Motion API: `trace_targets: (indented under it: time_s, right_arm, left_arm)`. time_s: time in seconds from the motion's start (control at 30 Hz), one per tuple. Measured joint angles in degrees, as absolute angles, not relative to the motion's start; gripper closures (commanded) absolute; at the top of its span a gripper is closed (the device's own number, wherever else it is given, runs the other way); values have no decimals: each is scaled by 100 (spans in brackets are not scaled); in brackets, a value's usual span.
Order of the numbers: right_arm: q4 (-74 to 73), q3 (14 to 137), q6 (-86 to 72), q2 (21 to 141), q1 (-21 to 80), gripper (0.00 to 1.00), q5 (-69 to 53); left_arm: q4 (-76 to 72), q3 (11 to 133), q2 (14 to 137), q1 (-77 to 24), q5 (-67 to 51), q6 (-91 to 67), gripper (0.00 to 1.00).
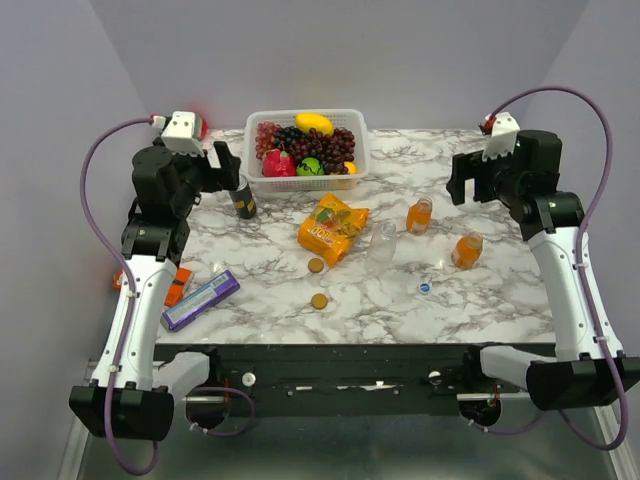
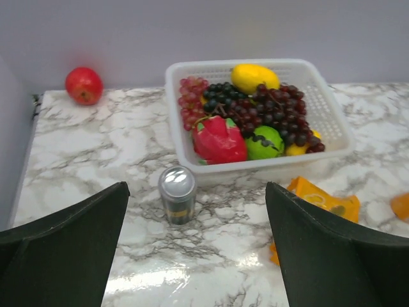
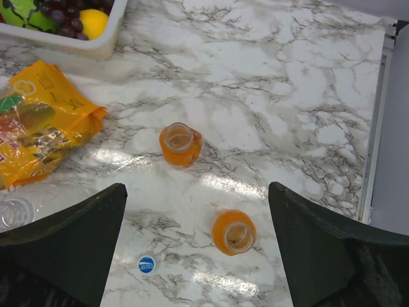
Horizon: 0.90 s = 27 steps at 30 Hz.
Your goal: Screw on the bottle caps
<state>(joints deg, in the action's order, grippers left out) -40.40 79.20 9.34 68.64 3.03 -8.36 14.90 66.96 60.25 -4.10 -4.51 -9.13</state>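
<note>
The left pincer [image 1: 225, 168] and right pincer [image 3: 197, 188] hung with fingers apart above the counter [image 1: 500, 300]. Two orange bottles [image 3: 180, 144] stood uncapped, the clear bottle [image 1: 381, 243], seemingly open too, beside the snack packet [image 1: 332, 228]. Three caps [image 1: 319, 300] lay loose nearby.

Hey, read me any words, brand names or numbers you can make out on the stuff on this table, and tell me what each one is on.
Nothing here reads clearly.
Orange snack bag: large print, too blurred to read.
White cap: blue mark, lettering too small.
Purple box: print too blurred.
Can: no legible label.
</note>
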Motion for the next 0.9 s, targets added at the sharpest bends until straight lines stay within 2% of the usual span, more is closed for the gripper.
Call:
trace_targets:
  time_s: [0.13,0.2,0.37,0.57,0.8,0.9]
  right_arm:
    - [-4270,7920,1245,6720,303,0,-1105]
    - [-4449,7896,1671,6573,303,0,-1393]
    - [-5039,7819,2716,6007,303,0,-2386]
    - [-5839,8423,3393,6276,532,6,-3420]
    - [-5800,8427,3365,7039,1551,19,-3450]
    - [-5660,8440,3249,7448,1621,21,-3459]
  left_arm:
    - [1682,6814,6025,-484,-1743,-648,1]
    - [1861,6803,6005,-589,-2008,-493,1]
    - [2399,6665,5828,-738,-1859,12,1]
    - [2762,6222,5492,-735,-1516,113,1]
    - [2943,5537,5076,-714,-2093,108,1]
    - [2958,5419,5057,-670,-2213,106,1]
